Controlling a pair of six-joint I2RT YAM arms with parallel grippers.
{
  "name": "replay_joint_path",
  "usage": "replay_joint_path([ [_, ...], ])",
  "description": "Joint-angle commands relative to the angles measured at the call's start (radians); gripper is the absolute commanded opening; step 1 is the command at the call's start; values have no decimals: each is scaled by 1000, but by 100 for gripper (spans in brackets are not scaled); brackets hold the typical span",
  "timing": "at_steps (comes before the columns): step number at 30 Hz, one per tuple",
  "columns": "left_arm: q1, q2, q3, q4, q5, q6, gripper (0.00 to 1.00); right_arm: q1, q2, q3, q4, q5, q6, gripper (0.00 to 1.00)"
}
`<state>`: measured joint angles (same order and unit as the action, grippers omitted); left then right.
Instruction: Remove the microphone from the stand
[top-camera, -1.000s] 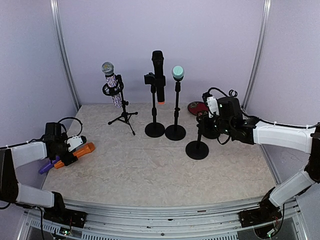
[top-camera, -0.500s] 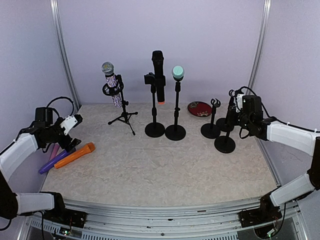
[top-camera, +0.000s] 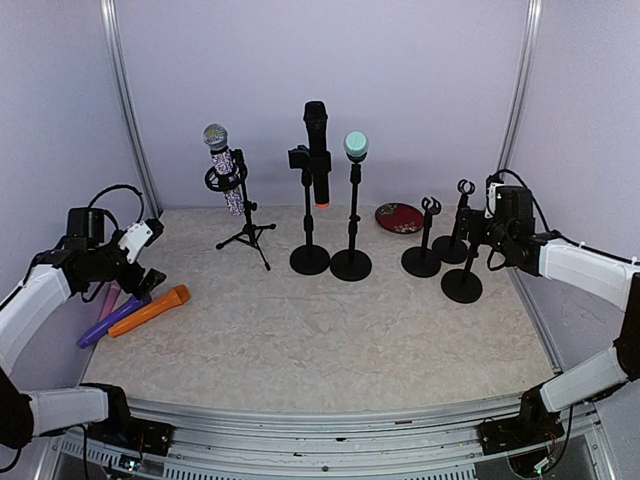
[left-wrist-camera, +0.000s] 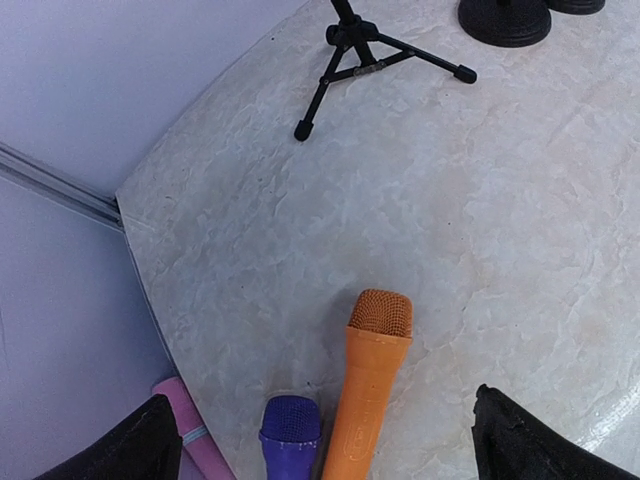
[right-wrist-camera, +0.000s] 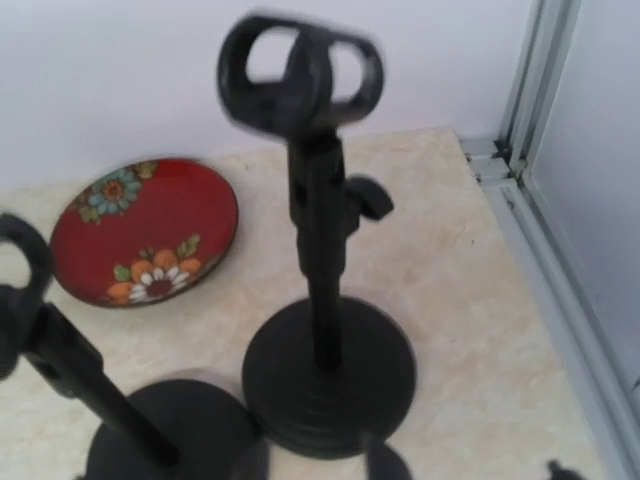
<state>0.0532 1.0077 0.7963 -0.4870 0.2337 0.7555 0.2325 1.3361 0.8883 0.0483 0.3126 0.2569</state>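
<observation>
Orange mic (left-wrist-camera: 372, 390): flat on the marble-look table (top-camera: 300, 340), purple mic (left-wrist-camera: 290, 440) just beside it.
Left gripper (left-wrist-camera: 322, 445): fingers spread wide, nothing in them, hovering over those two.
Still on stands: glittery mic (top-camera: 220, 150) on the tripod (top-camera: 247, 235), black mic (top-camera: 316, 140), teal-headed mic (top-camera: 356, 146), all at the back.
Right gripper (top-camera: 480, 238): right at the top of the nearest empty stand (top-camera: 462, 285); it's open and has let go.
</observation>
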Motion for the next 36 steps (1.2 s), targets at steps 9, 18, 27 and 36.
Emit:
replay_joint_path([
  [9, 21, -29, 168, -134, -56, -174, 99, 375, -122, 201, 123, 126, -224, 100],
  [18, 41, -26, 251, -239, -55, -262, 99, 723, 109, 348, 318, 314, -592, 100],
  [27, -23, -68, 197, -312, -92, -235, 99, 733, 270, 547, 346, 387, -589, 91],
  [36, -85, -72, 197, -284, -134, -209, 99, 731, 436, 685, 388, 529, -705, 66],
])
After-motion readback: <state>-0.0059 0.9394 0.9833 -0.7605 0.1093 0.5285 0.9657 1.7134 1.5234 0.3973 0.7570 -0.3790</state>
